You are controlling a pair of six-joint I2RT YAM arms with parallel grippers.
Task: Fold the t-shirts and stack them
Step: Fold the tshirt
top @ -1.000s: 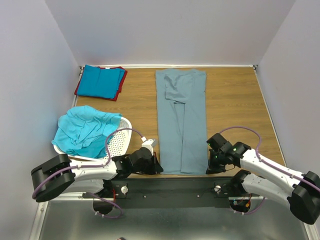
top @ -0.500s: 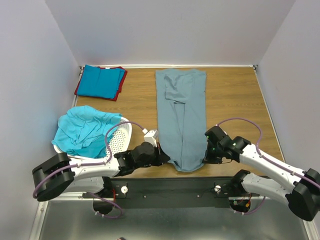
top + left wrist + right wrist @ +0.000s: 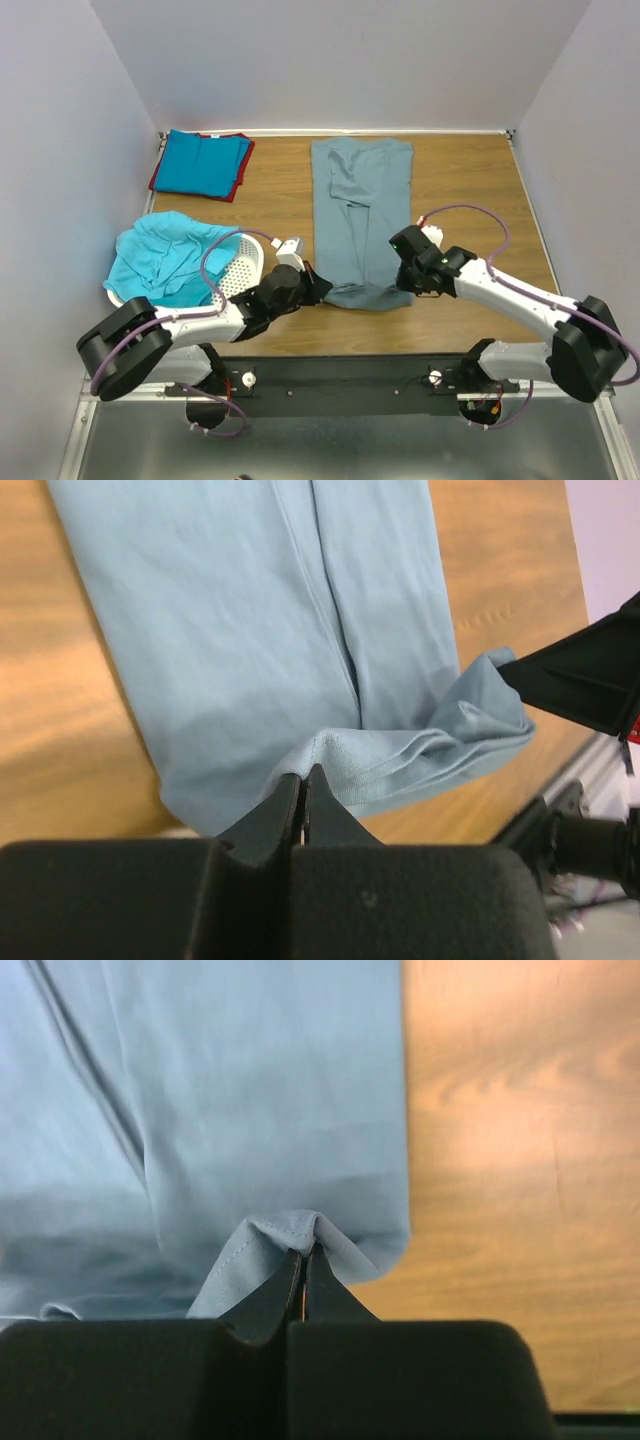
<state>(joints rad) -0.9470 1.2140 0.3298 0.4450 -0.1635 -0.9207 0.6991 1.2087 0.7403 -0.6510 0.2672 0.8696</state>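
A long grey-blue t-shirt (image 3: 362,200) lies folded lengthwise down the middle of the table. Its near hem is lifted and doubled back over the cloth. My left gripper (image 3: 318,288) is shut on the hem's left corner (image 3: 330,755). My right gripper (image 3: 404,276) is shut on the hem's right corner (image 3: 300,1228). A folded blue t-shirt (image 3: 203,163) rests on a red one (image 3: 236,186) at the back left. A turquoise t-shirt (image 3: 165,260) is heaped in the basket.
The white perforated basket (image 3: 245,272) stands at the near left, close beside my left arm. Bare wooden table (image 3: 470,200) shows to the right of the grey-blue shirt. Grey walls enclose the table on three sides.
Both grippers have moved away from the near edge toward the back, carrying the grey-blue shirt's hem up and over the cloth. The shirt now looks shorter.
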